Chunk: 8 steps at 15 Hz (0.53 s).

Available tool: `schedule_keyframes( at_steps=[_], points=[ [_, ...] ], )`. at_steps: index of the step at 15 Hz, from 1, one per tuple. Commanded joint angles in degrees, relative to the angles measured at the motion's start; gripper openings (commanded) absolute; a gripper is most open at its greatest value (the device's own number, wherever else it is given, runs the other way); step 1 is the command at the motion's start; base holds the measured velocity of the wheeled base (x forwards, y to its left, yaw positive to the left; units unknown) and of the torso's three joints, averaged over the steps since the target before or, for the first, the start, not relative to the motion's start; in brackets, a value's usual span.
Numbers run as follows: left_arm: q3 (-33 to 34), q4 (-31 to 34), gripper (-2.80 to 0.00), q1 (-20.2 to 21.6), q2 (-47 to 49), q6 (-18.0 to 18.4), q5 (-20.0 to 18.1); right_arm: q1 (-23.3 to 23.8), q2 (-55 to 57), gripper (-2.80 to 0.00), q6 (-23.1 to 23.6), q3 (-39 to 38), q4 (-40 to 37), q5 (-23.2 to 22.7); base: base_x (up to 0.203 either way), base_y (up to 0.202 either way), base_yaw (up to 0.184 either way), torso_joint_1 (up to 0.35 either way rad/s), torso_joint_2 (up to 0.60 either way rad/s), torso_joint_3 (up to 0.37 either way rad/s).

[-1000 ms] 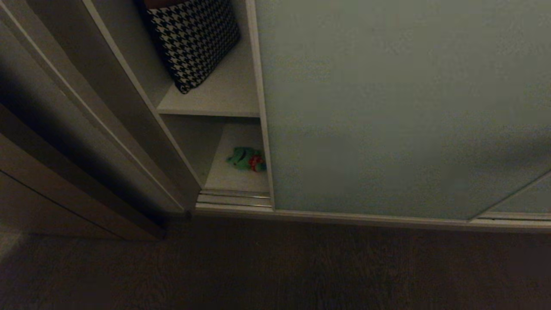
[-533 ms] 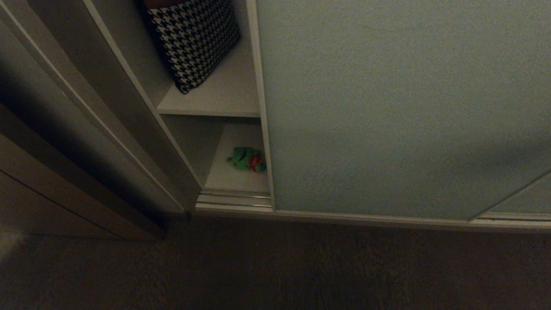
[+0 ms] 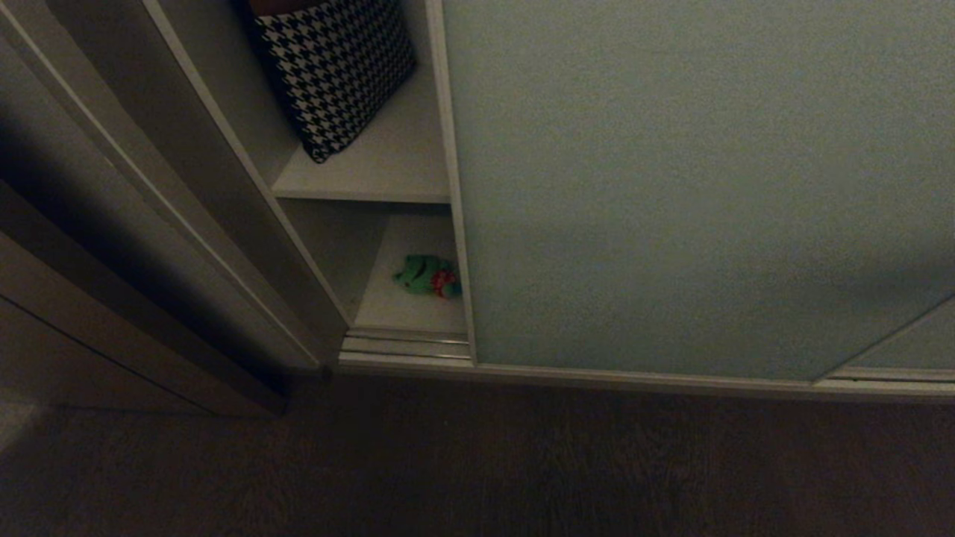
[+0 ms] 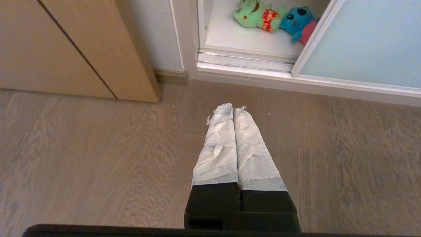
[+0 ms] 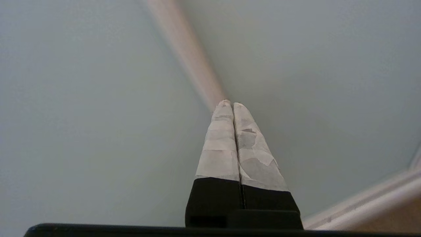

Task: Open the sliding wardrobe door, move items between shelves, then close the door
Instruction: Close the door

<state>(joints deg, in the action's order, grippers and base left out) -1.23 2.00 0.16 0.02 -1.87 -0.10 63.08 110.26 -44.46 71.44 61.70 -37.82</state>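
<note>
The sliding wardrobe door (image 3: pixel 671 186) filled most of the head view, leaving only a narrow gap at its left edge. Through that gap showed two off-white shelves (image 3: pixel 388 168) — the upper one bearing a houndstooth cushion (image 3: pixel 336 67), cut off at the top. On the lower shelf lay a green plush toy (image 3: pixel 427 274); the blue plush toy (image 4: pixel 297 21) beside it was hidden behind the door and showed only in the left wrist view. The left gripper (image 4: pixel 233 110) hung above the wooden floor (image 4: pixel 98 158), fingers pressed together. The right gripper (image 5: pixel 233 104) — also pressed together — pointed at the door's pale frame (image 5: pixel 187 52); contact was unclear.
</note>
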Motion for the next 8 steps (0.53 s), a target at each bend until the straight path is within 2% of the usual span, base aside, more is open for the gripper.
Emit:
schedule_keyframes(
  at_steps=[1,8],
  points=[
    [0.0,0.02,-2.8,0.02,-0.02,-0.07,0.01,-1.32,6.09,-2.8,-0.48,1.65,-0.52,-1.27,0.0,0.0,0.0,0.0,0.0,0.0],
    [0.0,0.02,-2.8,0.02,-0.02,-0.07,0.01,-6.59,10.88,-2.8,-3.18,3.13,-2.5,-1.47,0.0,0.0,0.0,0.0,0.0,0.0]
  ],
)
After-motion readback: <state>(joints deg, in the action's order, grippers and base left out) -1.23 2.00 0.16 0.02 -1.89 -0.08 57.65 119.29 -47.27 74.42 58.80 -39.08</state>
